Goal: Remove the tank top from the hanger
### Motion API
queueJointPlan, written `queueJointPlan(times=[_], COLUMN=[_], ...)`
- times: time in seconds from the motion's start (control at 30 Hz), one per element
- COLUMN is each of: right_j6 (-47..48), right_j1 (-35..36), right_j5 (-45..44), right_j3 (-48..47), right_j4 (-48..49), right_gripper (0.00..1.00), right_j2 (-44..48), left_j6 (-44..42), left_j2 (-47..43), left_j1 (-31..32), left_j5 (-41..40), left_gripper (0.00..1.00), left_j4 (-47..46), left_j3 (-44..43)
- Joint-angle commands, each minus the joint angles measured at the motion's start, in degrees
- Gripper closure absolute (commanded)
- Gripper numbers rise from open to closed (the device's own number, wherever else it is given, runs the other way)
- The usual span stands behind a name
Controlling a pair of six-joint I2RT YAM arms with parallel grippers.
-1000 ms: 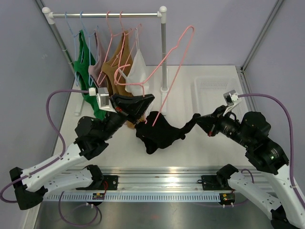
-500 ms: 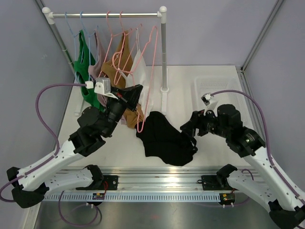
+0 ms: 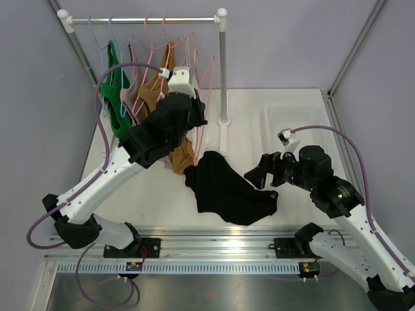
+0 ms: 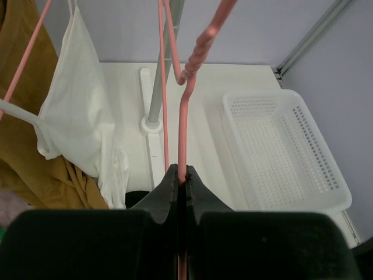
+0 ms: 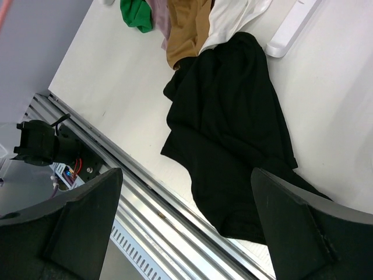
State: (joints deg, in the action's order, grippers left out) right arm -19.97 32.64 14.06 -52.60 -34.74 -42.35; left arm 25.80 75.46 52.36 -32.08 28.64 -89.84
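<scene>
The black tank top (image 3: 227,191) lies on the table, free of any hanger; the right wrist view shows it spread flat (image 5: 233,116). My left gripper (image 3: 200,118) is raised by the clothes rail and shut on the bare pink hanger (image 3: 209,81). In the left wrist view the pink hanger (image 4: 185,105) wire runs up out of the pinched jaws of that left gripper (image 4: 181,175). My right gripper (image 3: 262,173) hovers just right of the tank top. That right gripper (image 5: 186,227) is open, its fingers wide apart and holding nothing.
The rail (image 3: 142,19) carries green, pink, brown and white garments (image 3: 159,91) on hangers. Its post (image 3: 223,71) stands at mid table. A white basket (image 3: 295,116) sits at the back right. The metal front rail (image 5: 151,198) lies near the tank top's edge.
The right gripper has opened and let go of the black tank top, which dropped flat on the table. The left arm swung the pink hanger back toward the rail.
</scene>
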Motion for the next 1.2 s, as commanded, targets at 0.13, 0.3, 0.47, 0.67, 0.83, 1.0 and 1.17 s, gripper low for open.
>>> queueJointPlan(times=[0.13, 0.3, 0.47, 0.67, 0.83, 1.0, 1.17], right_j6=[0.37, 0.37, 0.37, 0.72, 1.24, 1.16, 0.28], right_j1=[-0.12, -0.12, -0.04, -0.12, -0.04, -0.21, -0.12], right_j5=[-1.85, -1.50, -1.32, -0.97, -1.23, -0.88, 0.09], right_j3=[-3.47, -5.32, -6.11, -5.67, -4.97, -3.65, -1.72], right_j4=[-2.34, -2.96, -3.58, -4.10, -4.37, -3.14, -0.59], right_gripper=[0.01, 0.01, 0.00, 0.01, 0.01, 0.00, 0.00], right_j2=[4.20, 5.34, 6.14, 6.58, 7.28, 6.75, 4.82], left_j6=[-2.42, -6.64, -10.15, -10.95, -11.83, -11.30, -9.55], left_j2=[14.78, 28.82, 34.23, 37.73, 39.59, 40.82, 36.52], left_j1=[-9.10, -13.59, -17.99, -21.59, -22.39, -22.91, -22.91], left_j5=[6.05, 10.10, 16.07, 17.92, 18.72, 18.98, 19.24], left_gripper=[1.00, 1.00, 1.00, 1.00, 1.00, 1.00, 0.92], left_j4=[15.99, 21.18, 16.55, 7.39, 5.28, 5.80, 5.99], left_j3=[-28.30, -46.27, -52.55, -50.77, -52.54, -52.36, -45.54])
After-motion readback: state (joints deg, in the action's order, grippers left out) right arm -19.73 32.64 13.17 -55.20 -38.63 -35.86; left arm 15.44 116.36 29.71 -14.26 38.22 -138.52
